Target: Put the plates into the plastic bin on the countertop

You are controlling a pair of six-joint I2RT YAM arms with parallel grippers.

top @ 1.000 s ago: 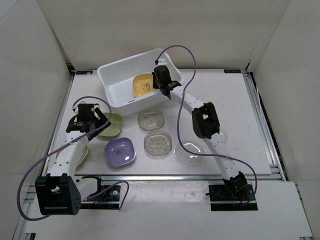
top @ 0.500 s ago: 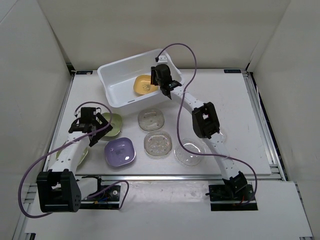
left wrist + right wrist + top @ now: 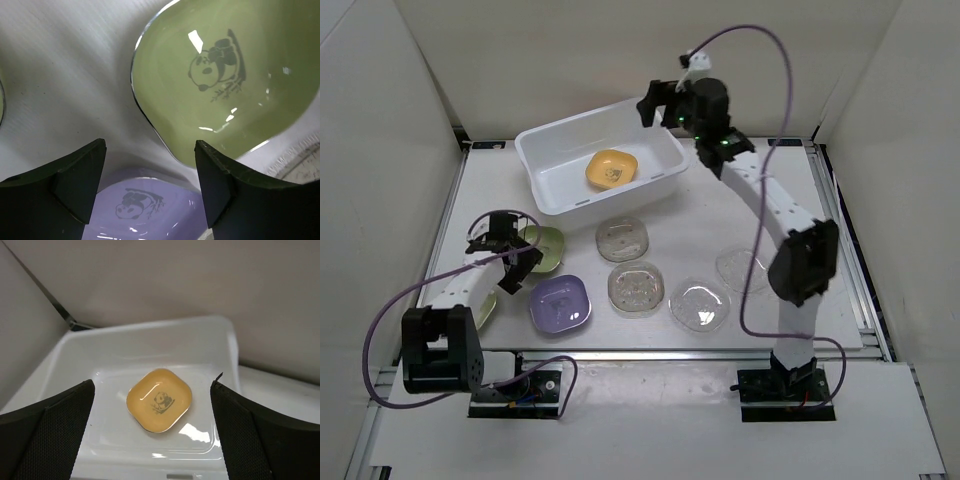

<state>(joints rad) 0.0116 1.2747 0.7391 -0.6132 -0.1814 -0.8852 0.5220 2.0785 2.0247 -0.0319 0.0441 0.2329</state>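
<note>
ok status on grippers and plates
Left gripper open, low by green plate. Right gripper open, empty, above bin. Yellow plate in bin, others on table. Nothing blocking.

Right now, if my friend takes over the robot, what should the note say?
Left hand: open, empty, over the green plate and purple plate.
Right hand: open, empty, above the plastic bin.
Done: yellow plate lies in the bin.
To do: green, purple, a second green plate beside the left arm, and four clear plates on the countertop.
</note>
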